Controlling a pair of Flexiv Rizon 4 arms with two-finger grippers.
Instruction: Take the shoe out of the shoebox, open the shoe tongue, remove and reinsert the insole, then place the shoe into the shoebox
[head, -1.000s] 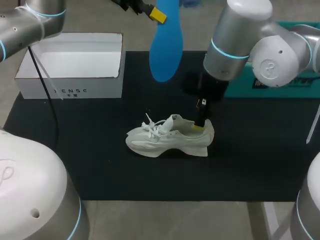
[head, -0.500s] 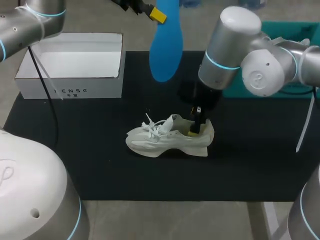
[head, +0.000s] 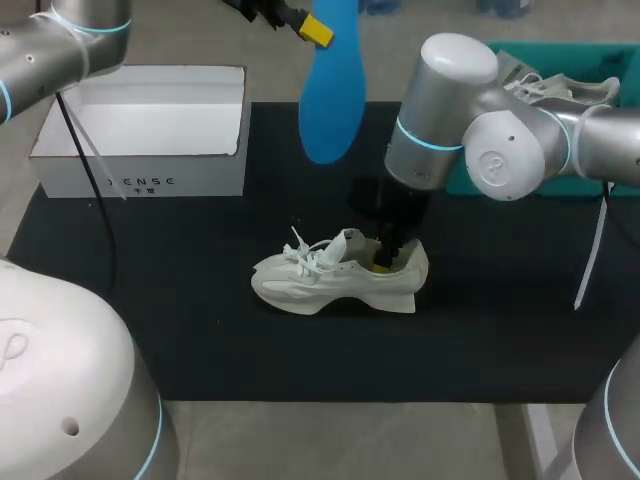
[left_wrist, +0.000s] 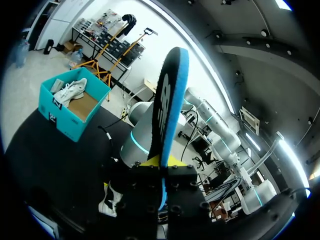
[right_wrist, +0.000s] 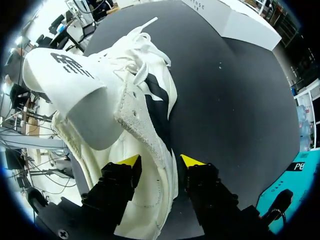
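Small dark lettering runs along the front wall of the white cardboard shoebox (head: 140, 182). A dark logo marks the tongue (right_wrist: 65, 75) of the white lace-up shoe (right_wrist: 145, 130). A pale logo marks the black underside of the blue foam insole (left_wrist: 167, 110).

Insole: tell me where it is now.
The insole hangs from the left gripper over the table's far edge, right of the shoebox, in head view.

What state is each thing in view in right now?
shoe: upright on its sole, tongue lifted, insole out.
insole: held in the air.
white shoebox: open, empty.
teal box: open, second shoe inside.
left gripper: shut on insole.
right gripper: open, straddling the shoe's collar.
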